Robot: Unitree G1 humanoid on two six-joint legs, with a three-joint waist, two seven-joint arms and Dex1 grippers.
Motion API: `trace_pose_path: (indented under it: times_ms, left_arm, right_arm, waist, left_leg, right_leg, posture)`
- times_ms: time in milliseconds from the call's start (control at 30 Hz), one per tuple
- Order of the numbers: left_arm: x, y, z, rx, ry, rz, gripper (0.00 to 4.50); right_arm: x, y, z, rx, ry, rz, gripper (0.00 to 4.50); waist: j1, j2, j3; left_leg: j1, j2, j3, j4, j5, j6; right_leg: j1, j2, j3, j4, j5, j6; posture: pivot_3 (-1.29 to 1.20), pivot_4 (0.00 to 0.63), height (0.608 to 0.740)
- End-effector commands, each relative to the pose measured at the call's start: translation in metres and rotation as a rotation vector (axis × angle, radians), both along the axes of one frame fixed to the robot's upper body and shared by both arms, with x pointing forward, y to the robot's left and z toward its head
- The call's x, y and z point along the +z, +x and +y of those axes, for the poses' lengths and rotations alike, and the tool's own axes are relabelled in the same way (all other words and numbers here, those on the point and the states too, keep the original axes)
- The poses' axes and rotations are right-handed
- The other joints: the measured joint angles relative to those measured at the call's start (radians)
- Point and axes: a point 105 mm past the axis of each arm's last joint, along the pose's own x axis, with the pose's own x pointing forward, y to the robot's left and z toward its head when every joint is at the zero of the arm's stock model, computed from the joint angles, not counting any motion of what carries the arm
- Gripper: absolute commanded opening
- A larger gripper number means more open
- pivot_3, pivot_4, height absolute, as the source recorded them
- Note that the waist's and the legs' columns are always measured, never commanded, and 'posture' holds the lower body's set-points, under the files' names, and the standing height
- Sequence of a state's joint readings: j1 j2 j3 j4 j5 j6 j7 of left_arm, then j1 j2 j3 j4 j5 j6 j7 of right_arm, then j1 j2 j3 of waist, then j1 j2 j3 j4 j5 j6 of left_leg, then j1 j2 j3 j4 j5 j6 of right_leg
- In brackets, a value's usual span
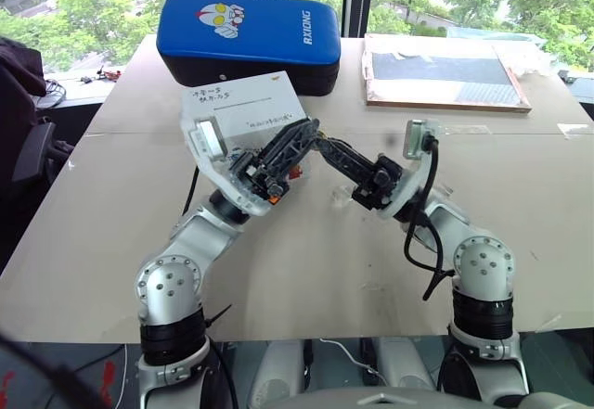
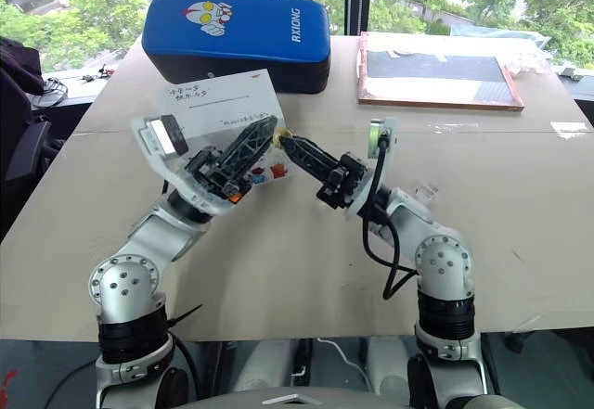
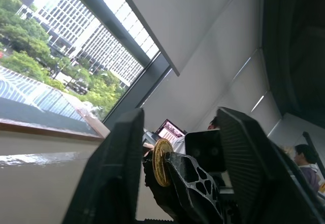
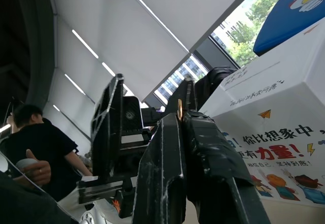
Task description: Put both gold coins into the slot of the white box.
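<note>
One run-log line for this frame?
right gripper: shut on gold coin | left gripper: open around it | white box: behind

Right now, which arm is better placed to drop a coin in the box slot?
Right, probably. The right gripper is shut on a coin at its fingertips, close to the white box. The left gripper stands open around it.

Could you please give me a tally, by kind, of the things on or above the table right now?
Gold coin, pinched at the right end effector's tip: 1
White box: 1
Blue padded case: 1
Wooden-framed board: 1
Total: 4
</note>
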State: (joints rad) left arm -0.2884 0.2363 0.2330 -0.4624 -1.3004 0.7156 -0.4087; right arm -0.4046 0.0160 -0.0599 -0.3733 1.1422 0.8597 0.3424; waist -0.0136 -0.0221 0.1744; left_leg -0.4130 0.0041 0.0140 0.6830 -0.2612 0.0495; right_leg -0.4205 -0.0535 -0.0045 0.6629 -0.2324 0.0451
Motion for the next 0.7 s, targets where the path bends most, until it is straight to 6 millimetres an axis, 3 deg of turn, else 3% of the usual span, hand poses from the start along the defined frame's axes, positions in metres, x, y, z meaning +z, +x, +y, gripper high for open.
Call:
trace_pose_path:
  times_ms: [33,533,567,700]
  left_arm:
    - [0.013,-0.01,-0.008,-0.047,-0.016,-0.05,0.71]
    - [0.02,-0.016,-0.016,-0.146,-0.085,-0.031,0.71]
    - [0.021,-0.018,-0.016,-0.162,-0.096,-0.033,0.18]
    - [0.022,-0.021,-0.019,-0.197,-0.109,-0.023,0.04]
  right_arm:
    - [0.02,-0.009,-0.003,0.049,0.077,-0.041,0.0]
    - [0.024,-0.021,-0.004,0.136,0.115,-0.034,0.0]
    - [0.024,-0.021,-0.004,0.14,0.117,-0.035,0.0]
    - [0.025,-0.024,-0.003,0.152,0.121,-0.042,0.0]
  waist:
    - [0.0,0.0,0.0]
    - [0.0,0.0,0.0]
    - [0.0,0.0,0.0]
    - [0.0,0.0,0.0]
  left_leg:
    - [0.0,0.0,0.0,0.0,0.0,0.0]
    - [0.0,0.0,0.0,0.0,0.0,0.0]
    - [0.0,0.0,0.0,0.0,0.0,0.0]
    - [0.0,0.0,0.0,0.0,0.0,0.0]
  right_leg:
    - [0.0,0.0,0.0,0.0,0.0,0.0]
    - [0.001,0.001,0.0,-0.001,0.0,0.0]
    - [0.001,0.001,0.0,-0.001,0.0,0.0]
    - [0.001,0.001,0.001,-0.001,0.0,0.0]
  posture:
    - [0.0,0.15,0.74]
    - [0.0,0.15,0.74]
    - [0.0,0.15,0.74]
    - [0.0,0.15,0.74]
